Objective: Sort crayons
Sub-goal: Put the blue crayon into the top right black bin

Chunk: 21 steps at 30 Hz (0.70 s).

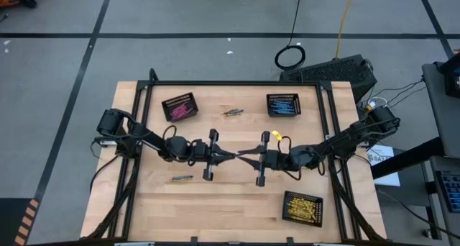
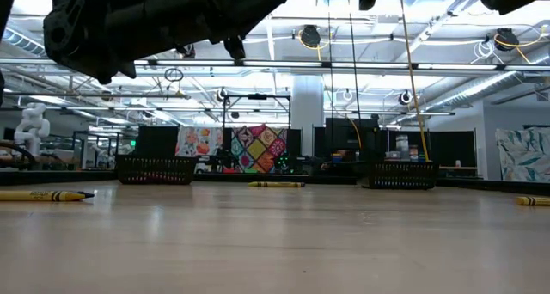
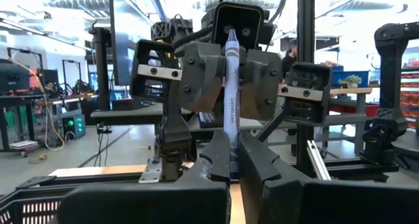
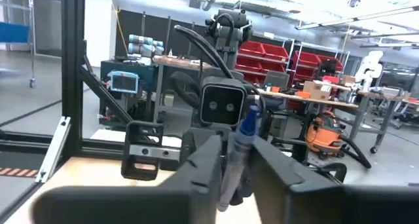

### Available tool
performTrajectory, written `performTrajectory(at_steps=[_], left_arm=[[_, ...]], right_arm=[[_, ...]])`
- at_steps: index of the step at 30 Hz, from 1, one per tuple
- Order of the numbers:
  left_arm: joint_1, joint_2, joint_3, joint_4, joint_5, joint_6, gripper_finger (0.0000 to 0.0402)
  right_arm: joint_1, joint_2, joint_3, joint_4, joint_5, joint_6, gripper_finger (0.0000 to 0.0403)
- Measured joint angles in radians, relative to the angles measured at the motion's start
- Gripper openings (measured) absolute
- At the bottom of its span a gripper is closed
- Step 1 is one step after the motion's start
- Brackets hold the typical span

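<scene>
Your left gripper (image 1: 228, 155) sat clenched on a blue crayon (image 3: 231, 86) above the middle of the counter (image 1: 230, 199), meeting your right gripper (image 1: 243, 157), whose fingers flanked the same crayon; whether they gripped it you could not tell; a yellow crayon (image 1: 181, 178) lay near the left arm, another (image 1: 231, 111) between the pink-filled basket (image 1: 179, 107) and the blue-filled basket (image 1: 283, 105); a yellow-filled basket (image 1: 302, 207) sat front right.
</scene>
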Motion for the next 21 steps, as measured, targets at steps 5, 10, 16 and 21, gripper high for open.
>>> performTrajectory(at_steps=[5, 10, 16, 21], left_arm=[[0.005, -0.001, 0.000, -0.070, 0.000, 0.000, 0.0035], [0.029, 0.000, 0.000, -0.260, -0.013, -0.004, 0.0114], [0.035, 0.000, -0.001, -0.467, -0.138, -0.023, 0.0188], [0.036, 0.000, -0.001, -0.495, -0.160, -0.076, 0.0205]], right_arm=[[0.011, -0.005, 0.000, -0.040, 0.020, -0.022, 0.0008], [0.047, -0.080, 0.001, -0.155, 0.213, -0.025, 0.0010], [-0.014, -0.232, 0.001, -0.561, 0.399, 0.133, 0.0004], [-0.276, -0.337, 0.001, -0.960, 0.266, 0.316, 0.0003]])
